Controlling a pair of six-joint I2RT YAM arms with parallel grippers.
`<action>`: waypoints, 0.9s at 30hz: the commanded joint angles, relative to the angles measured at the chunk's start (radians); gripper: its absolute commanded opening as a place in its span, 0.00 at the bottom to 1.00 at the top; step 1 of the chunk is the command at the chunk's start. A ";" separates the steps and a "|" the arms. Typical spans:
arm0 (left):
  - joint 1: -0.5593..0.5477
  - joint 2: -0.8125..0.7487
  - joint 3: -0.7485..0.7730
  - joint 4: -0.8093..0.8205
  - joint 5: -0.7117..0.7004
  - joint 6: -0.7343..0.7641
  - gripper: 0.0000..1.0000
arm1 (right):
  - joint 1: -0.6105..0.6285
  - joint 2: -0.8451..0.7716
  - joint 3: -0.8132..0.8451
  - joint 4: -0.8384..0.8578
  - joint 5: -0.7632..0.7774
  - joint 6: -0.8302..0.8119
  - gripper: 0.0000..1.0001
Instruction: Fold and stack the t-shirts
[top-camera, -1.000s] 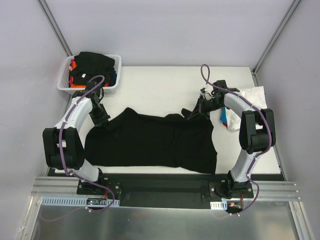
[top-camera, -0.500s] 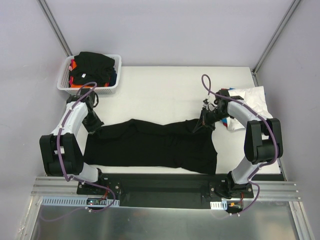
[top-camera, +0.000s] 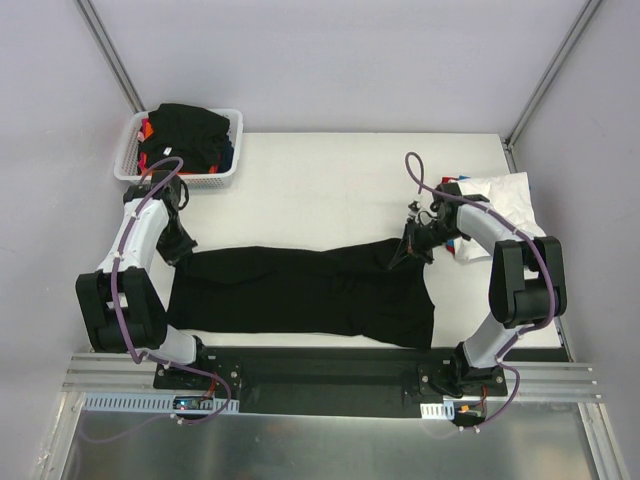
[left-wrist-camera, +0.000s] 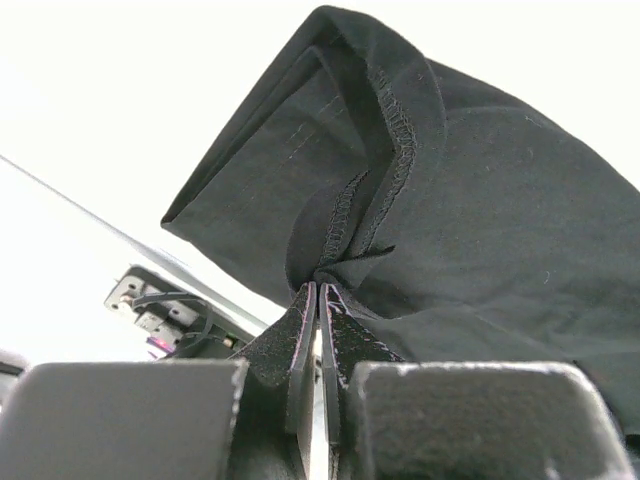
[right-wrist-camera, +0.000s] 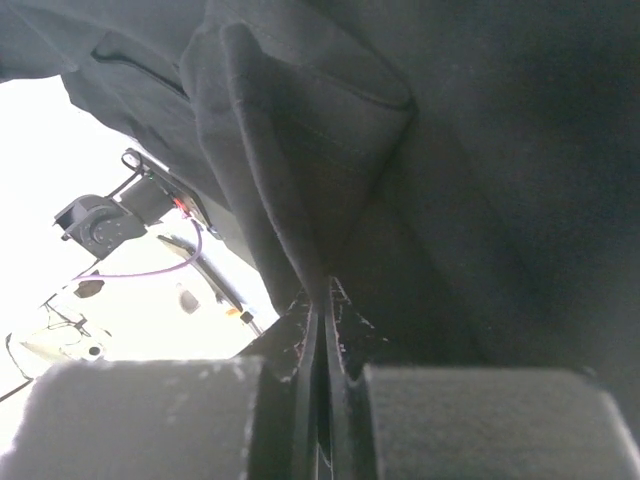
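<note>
A large black t-shirt (top-camera: 300, 292) lies folded in a wide band across the near half of the white table (top-camera: 320, 180). My left gripper (top-camera: 183, 252) is shut on its far left edge; the wrist view shows the hemmed cloth (left-wrist-camera: 400, 200) pinched between my fingertips. My right gripper (top-camera: 408, 250) is shut on its far right edge, with a fold of black cloth (right-wrist-camera: 300, 180) pinched between the pads. A white t-shirt (top-camera: 500, 205) lies at the right edge, over red and blue cloth (top-camera: 447, 238). More shirts, black, orange, red and blue, fill the basket.
A white mesh basket (top-camera: 181, 175) stands at the table's far left corner. The metal rail (top-camera: 320, 385) with both arm bases runs along the near edge. Grey walls close in the back and sides.
Both grippers pulled the shirt's far edge toward the near side, folding it over. The shirt is now a narrower, flatter band. The left gripper also moved left.
</note>
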 joint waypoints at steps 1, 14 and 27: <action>0.016 -0.018 0.018 -0.064 -0.063 -0.015 0.00 | -0.019 -0.041 -0.011 -0.045 0.009 -0.047 0.01; 0.024 0.031 0.167 -0.131 -0.212 -0.006 0.00 | -0.040 -0.042 -0.026 -0.064 0.012 -0.073 0.01; 0.030 0.059 0.151 -0.127 -0.189 0.009 0.00 | -0.048 -0.048 -0.038 -0.064 0.021 -0.073 0.01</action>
